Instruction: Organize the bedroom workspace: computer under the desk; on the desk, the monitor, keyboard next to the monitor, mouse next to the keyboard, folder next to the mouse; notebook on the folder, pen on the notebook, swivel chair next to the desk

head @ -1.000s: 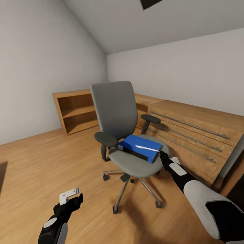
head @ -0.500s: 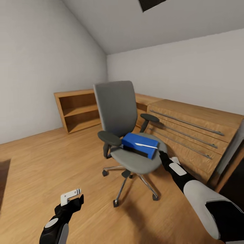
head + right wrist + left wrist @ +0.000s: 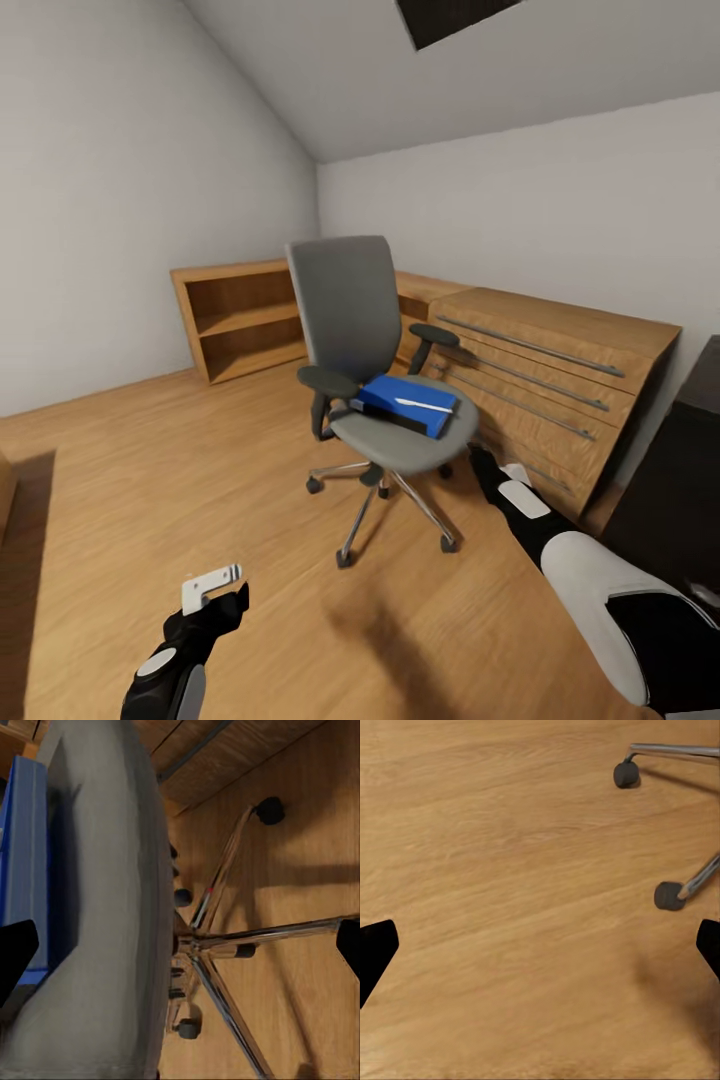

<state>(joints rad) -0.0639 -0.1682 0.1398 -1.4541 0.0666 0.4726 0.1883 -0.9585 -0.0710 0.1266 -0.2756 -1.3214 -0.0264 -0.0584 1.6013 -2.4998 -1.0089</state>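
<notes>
Swivel chair (image 3: pixel 385 400) seen farther off than second ago, view drawn back; blue folder (image 3: pixel 408 402) left on seat, white pen (image 3: pixel 424 404) atop; both pincers (image 3: pixel 212 590) (image 3: pixel 180 945) spread, nothing held; pickup pending

No text, label, brand or number can be read anywhere.

wooden floor (image 3: pixel 150 470), swivel chair (image 3: pixel 385 400) standing on it; blue folder (image 3: pixel 408 402) on chair seat
</notes>
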